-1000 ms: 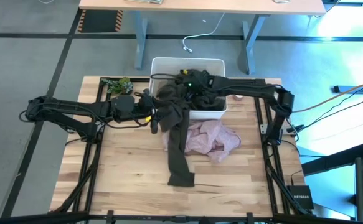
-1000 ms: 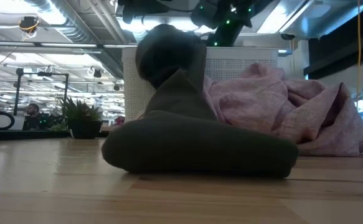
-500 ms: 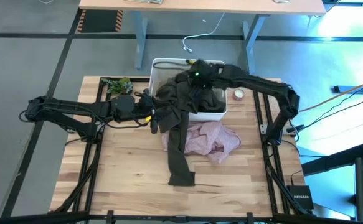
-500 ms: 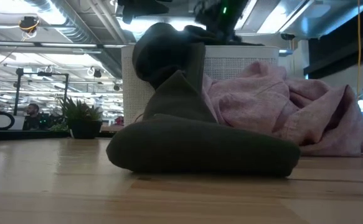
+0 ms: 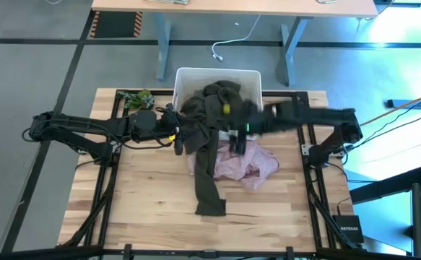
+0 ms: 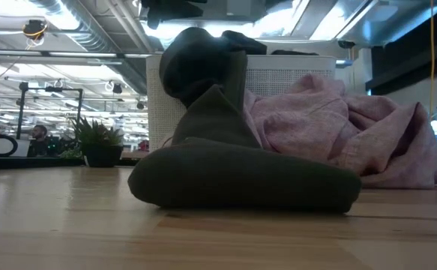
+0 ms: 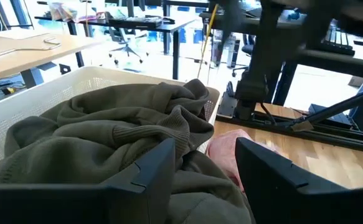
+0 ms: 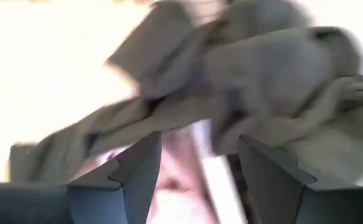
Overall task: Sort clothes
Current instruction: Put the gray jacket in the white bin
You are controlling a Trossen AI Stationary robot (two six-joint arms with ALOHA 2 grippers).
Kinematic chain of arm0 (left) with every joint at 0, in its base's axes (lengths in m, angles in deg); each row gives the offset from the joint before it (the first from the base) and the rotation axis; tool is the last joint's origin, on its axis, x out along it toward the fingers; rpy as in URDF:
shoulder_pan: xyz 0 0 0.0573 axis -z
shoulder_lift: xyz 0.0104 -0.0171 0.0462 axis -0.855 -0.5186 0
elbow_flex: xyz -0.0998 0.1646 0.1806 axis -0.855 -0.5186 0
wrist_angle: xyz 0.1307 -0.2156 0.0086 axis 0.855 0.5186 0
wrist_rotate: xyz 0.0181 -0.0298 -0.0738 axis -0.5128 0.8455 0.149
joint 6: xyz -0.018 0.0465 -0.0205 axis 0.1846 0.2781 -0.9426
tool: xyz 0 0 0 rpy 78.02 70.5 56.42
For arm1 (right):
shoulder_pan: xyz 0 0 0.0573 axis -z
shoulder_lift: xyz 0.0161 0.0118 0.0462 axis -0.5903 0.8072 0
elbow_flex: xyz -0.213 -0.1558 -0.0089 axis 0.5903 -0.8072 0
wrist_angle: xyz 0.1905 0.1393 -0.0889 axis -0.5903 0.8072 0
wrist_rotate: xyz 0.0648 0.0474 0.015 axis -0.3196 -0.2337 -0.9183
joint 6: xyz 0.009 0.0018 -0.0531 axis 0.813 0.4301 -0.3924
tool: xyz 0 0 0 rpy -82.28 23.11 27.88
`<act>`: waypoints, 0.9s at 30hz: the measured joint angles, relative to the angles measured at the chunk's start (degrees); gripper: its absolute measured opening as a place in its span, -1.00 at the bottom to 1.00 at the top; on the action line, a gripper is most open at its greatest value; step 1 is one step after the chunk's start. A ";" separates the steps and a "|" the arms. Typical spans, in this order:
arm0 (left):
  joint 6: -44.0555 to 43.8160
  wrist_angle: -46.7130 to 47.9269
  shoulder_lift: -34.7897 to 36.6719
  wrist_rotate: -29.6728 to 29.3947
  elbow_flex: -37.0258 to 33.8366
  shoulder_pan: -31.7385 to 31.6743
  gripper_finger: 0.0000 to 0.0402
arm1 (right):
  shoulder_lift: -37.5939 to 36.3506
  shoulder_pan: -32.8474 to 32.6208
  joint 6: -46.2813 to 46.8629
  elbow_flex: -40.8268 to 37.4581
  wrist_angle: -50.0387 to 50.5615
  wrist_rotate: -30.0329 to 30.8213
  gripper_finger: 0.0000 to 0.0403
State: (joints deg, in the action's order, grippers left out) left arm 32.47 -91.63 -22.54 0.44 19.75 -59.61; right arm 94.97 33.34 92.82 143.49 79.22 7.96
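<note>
A dark olive garment lies heaped in the white bin. It hangs over the bin's near rim, and its long lower end lies on the table. A pale pink garment lies crumpled on the table beside it, in front of the bin. My right gripper is open and blurred with motion. It is above the bin's near rim and the pink garment, with nothing between its fingers. My left gripper is open at the left side of the hanging olive cloth. My left gripper stands level at the left side of the olive garment's hanging part, fingers apart. I cannot tell whether they touch the cloth.
A small green mottled lump sits at the table's far left corner. Black frame rails run along the table's left and right sides. Bare wood lies toward the near edge, on both sides of the olive garment's end.
My right gripper was shut on the olive garment's upper part above the bin. It went toward the far edge, opened and let go. It then swung back toward the near edge, over the pink garment. The released cloth now lies heaped in the bin. Its lower end stayed on the table.
</note>
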 joint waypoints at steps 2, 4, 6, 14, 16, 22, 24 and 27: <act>0.00 0.01 0.00 0.00 0.00 0.00 -0.18 | 0.02 -5.21 0.86 -2.48 -0.78 2.44 0.14; 0.00 -0.01 0.00 0.00 0.00 0.00 -0.18 | 0.02 -10.04 1.38 -6.00 -3.47 5.74 0.14; 0.00 -0.02 0.00 0.01 0.00 0.00 -0.18 | 0.03 -14.91 1.40 -10.44 -6.60 9.37 0.14; 0.00 -0.11 0.00 0.00 0.00 0.00 -0.18 | 0.11 -27.08 3.54 -33.97 -28.68 20.60 0.14; 0.00 -0.14 0.00 0.00 0.00 0.00 -0.18 | 0.11 -27.83 3.23 -39.57 -36.46 20.83 0.14; 0.39 -0.62 0.00 0.00 0.00 -0.02 -0.18 | 0.09 -28.25 -2.36 -50.77 -56.66 12.85 0.14; 0.39 -0.60 0.00 0.00 0.00 -0.04 -0.18 | 0.64 -27.59 -5.15 -52.57 -61.18 8.34 0.14; 0.39 -0.54 -0.01 0.00 0.00 -0.07 -0.18 | 2.66 -26.94 -8.17 -53.46 -66.95 2.12 0.14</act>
State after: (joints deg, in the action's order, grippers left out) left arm 32.86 -92.17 -22.55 0.44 19.75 -59.67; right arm 97.63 6.40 84.65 90.03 12.28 10.08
